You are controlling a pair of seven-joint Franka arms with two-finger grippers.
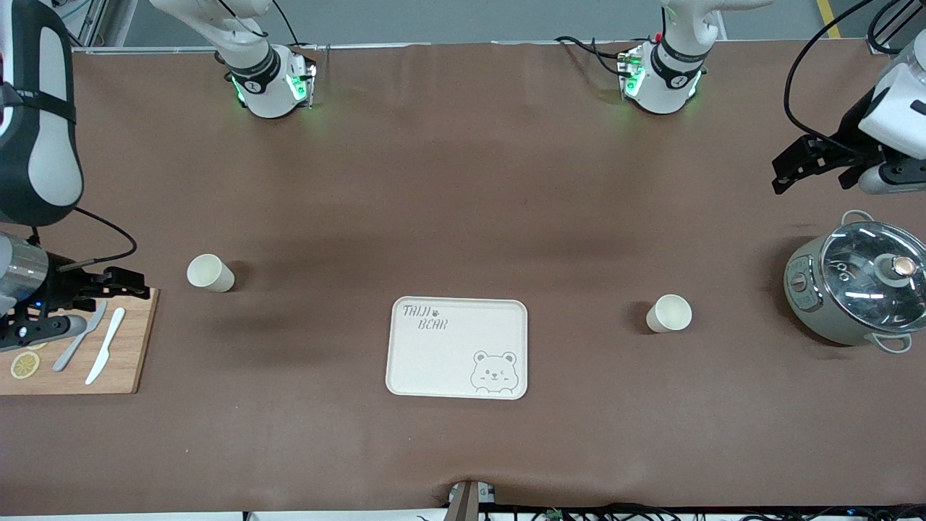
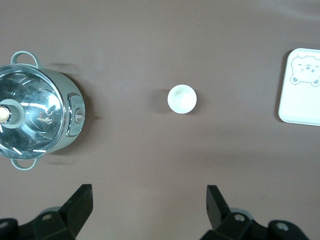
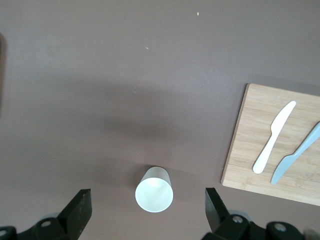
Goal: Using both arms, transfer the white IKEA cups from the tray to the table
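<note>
Two white cups stand upright on the brown table. One cup is toward the right arm's end, the other toward the left arm's end, with the bear-print tray between them. My right gripper is open and empty, up over the edge of the cutting board; its wrist view shows its cup below, between the open fingers. My left gripper is open and empty over the table near the pot; its wrist view shows the other cup well clear of the gripper.
A wooden cutting board with two plastic knives and a lemon slice lies at the right arm's end. A grey-green pot with a glass lid stands at the left arm's end. The tray also shows in the left wrist view.
</note>
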